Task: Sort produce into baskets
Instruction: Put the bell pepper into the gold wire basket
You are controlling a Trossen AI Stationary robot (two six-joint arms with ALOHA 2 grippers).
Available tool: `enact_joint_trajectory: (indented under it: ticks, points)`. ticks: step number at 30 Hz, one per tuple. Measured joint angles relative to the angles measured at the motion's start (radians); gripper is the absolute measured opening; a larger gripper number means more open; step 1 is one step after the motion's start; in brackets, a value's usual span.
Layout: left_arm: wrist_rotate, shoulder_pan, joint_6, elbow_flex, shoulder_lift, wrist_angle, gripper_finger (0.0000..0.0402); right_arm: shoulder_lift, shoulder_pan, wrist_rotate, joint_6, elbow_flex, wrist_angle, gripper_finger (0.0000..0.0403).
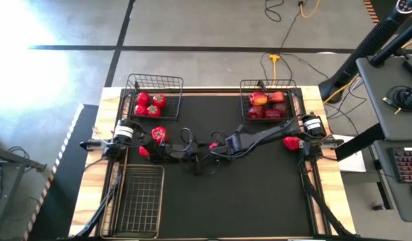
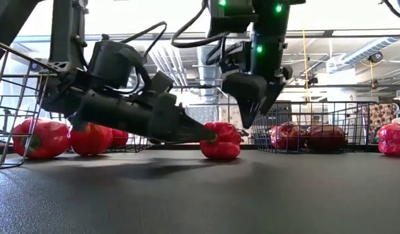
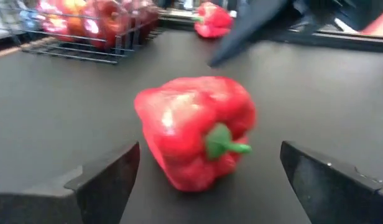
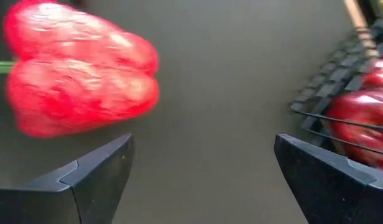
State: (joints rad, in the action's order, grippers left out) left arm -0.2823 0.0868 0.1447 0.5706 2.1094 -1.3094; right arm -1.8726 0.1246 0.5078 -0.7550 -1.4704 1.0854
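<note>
Picking step: left claw wide open, empty, straddling pepper mid-surface. Next: close, carry to basket. Right claw open, empty beside pepper.

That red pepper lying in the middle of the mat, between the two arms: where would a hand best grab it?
Probably across the pepper's wide lumpy body, not the thin green stem. It lies on its side, stem towards the left hand, whose open fingers already stand either side of it. Coming in low from there looks simplest.
</note>
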Motion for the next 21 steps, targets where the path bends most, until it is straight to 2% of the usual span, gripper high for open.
enact_joint_trajectory:
  ticks: [11, 17, 21]
  points:
    - [0.004, -0.004, -0.005, 0.1, 0.086, 0.013, 0.0373, -0.013, 0.0, -0.116, 0.172, 0.033, -0.329, 0.038]
    - [0.014, -0.004, -0.014, 0.104, 0.09, 0.037, 0.0371, -0.013, 0.003, -0.125, 0.188, 0.03, -0.328, 0.038]
    - [0.014, -0.004, -0.022, 0.085, 0.088, 0.027, 0.0351, -0.013, 0.002, -0.123, 0.191, 0.03, -0.324, 0.038]
